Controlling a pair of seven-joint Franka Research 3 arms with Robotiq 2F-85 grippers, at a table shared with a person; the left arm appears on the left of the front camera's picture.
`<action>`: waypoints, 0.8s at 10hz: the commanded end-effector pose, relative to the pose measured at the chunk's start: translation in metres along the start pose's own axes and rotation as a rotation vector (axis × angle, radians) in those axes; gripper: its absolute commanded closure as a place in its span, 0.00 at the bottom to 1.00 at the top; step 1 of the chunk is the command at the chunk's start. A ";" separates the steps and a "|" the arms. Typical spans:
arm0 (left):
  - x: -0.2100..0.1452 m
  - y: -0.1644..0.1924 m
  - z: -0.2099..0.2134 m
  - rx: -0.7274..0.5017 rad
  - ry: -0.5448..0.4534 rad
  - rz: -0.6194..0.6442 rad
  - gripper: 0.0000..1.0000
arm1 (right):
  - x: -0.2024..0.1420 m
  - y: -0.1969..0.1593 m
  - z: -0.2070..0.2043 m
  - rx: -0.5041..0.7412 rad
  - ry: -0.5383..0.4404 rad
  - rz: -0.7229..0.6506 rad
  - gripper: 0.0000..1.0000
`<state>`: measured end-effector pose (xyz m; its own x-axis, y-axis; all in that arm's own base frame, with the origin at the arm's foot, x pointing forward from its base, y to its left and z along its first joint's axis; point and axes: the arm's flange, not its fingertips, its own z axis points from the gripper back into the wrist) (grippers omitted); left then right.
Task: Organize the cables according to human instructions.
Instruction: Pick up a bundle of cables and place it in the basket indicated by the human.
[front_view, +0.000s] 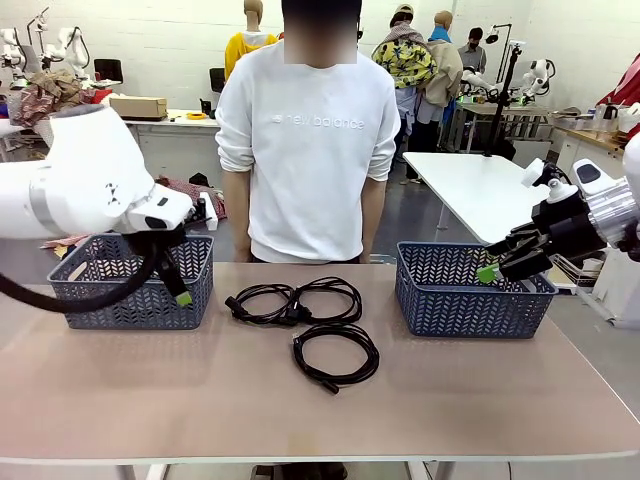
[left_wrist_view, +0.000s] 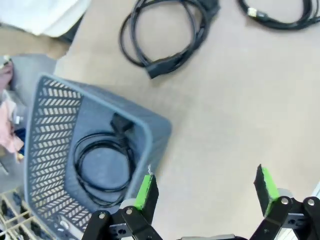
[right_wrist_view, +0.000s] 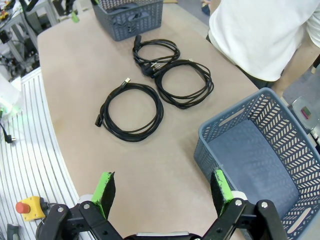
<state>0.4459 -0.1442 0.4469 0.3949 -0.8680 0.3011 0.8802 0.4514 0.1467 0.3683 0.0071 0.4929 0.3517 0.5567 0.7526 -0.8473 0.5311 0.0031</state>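
Front: the left gripper (front_view: 176, 287) hangs fingers-down at the left basket's (front_view: 120, 305) near corner, jaws spread and empty. The right gripper (front_view: 492, 268) points inward over the right basket (front_view: 465, 308), also spread and empty. Three cables (front_view: 335, 355) lie between the baskets.

Left wrist: one finger (left_wrist_view: 146, 192) sits over the basket rim, a fourth cable (left_wrist_view: 102, 170) is coiled inside, and bare table lies alongside.

Right wrist: bare table separates the fingers from the cables.

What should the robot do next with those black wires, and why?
Probably swing the left hand over to the nearest coil and lower onto it. That hand is open and holds nothing. One cable already lies in the left basket, and more coils lie loose on the table.
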 end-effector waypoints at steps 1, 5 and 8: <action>-0.012 -0.031 -0.003 -0.023 -0.057 -0.042 0.00 | 0.001 -0.002 -0.001 0.008 -0.028 0.020 0.00; -0.012 -0.063 -0.017 -0.096 -0.039 -0.091 0.00 | 0.001 -0.002 -0.001 0.008 -0.028 0.020 0.00; -0.005 -0.068 -0.017 -0.081 -0.029 -0.076 0.00 | 0.001 -0.002 -0.001 0.008 -0.028 0.020 0.00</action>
<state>0.3889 -0.1737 0.4172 0.3190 -0.8957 0.3098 0.9283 0.3611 0.0883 0.3683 0.0071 0.4930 0.3516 0.5568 0.7526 -0.8474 0.5310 0.0031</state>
